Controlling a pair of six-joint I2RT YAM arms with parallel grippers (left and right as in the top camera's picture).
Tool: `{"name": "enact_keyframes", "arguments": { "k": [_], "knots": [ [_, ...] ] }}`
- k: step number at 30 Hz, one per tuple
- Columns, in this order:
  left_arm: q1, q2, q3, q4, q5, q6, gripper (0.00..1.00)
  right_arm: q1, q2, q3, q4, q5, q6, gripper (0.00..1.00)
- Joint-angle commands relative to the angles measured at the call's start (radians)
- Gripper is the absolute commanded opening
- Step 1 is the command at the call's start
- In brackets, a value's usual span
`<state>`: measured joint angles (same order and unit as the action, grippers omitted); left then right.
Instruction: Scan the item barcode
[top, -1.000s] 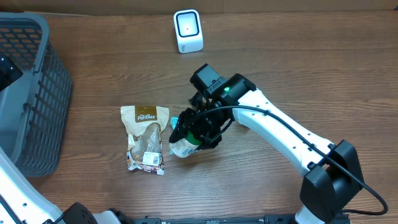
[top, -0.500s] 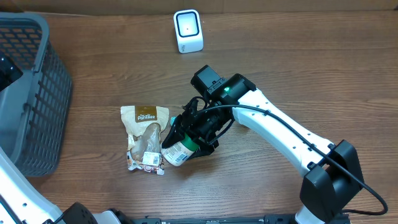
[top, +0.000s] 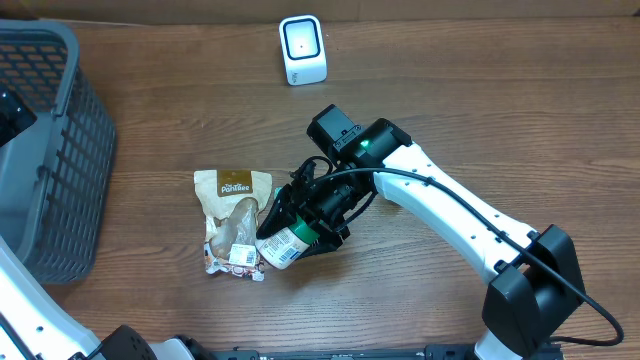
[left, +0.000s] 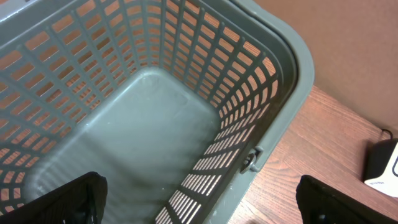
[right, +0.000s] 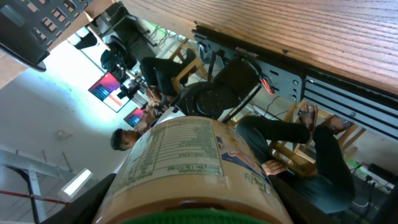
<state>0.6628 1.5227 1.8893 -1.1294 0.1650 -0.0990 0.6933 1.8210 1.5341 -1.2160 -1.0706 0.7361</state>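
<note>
Brown wood-grain table (top: 150, 100); office chairs (right: 224, 93), monitors (right: 109, 87) beyond. Right gripper (top: 305, 225) clamps green-lidded jar (top: 282, 247), nutrition table showing. Tan pouch (top: 232, 215) lettering reads 'Pantree'. Left gripper (left: 199, 205) spread wide over grey lattice basket (left: 273, 81).

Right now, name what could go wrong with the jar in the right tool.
The jar, tilted in the right tool, may slip out. It hangs beside the snack pouch and could knock it. The scanner is far off; the barcode may arrive facing away.
</note>
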Motion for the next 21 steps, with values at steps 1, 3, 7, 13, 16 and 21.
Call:
{"name": "enact_keyframes", "arguments": {
  "k": [1, 3, 7, 13, 16, 21],
  "knots": [
    [-0.002, 0.007, -0.006, 0.003, 0.011, -0.006, 1.0, -0.005, -0.004, 0.026, 0.002, -0.05, -0.004, 0.39],
    [-0.002, 0.007, -0.006, 0.003, 0.011, -0.006, 0.99, -0.005, -0.004, 0.026, 0.002, -0.05, -0.004, 0.39],
    [-0.002, 0.007, -0.006, 0.003, 0.011, -0.006, 0.99, -0.005, -0.004, 0.026, 0.002, -0.05, -0.004, 0.39],
    [-0.002, 0.007, -0.006, 0.003, 0.011, -0.006, 1.0, -0.005, -0.004, 0.026, 0.002, -0.05, -0.004, 0.38],
    [-0.002, 0.007, -0.006, 0.003, 0.011, -0.006, 1.0, -0.005, -0.004, 0.026, 0.002, -0.05, -0.004, 0.37],
    [-0.002, 0.007, -0.006, 0.003, 0.011, -0.006, 1.0, -0.005, -0.004, 0.026, 0.014, 0.039, -0.004, 0.36]
  ]
}}
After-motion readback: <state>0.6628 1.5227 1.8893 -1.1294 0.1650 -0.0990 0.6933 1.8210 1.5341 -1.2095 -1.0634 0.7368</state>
